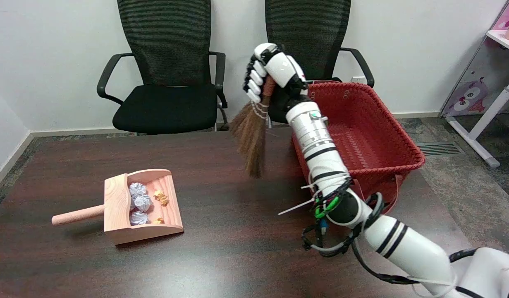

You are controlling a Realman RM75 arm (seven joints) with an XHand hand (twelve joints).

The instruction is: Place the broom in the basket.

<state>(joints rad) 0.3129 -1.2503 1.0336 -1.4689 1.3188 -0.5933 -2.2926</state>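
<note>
The right hand is raised above the far side of the counter, its fingers wrapped tight around the handle of the broom; the broom hangs head down from that grip, its brown bristles fanning out below a band of white binding, the tips in the air over the dark wood and not touching it; the broom sits just left of the basket, outside it. The basket is red and woven, standing at the counter's far right corner, its near wall partly hidden by the white forearm that reaches up from the lower right; its inside shows bare weave where visible. On the left of the counter lies a wooden dustpan, well apart from the broom, its round handle pointing left; inside it are crumpled white paper balls and a few small orange scraps. Behind the counter stand two black chairs against a pale wall; a pink-and-white shelf stands at the far right.
</note>
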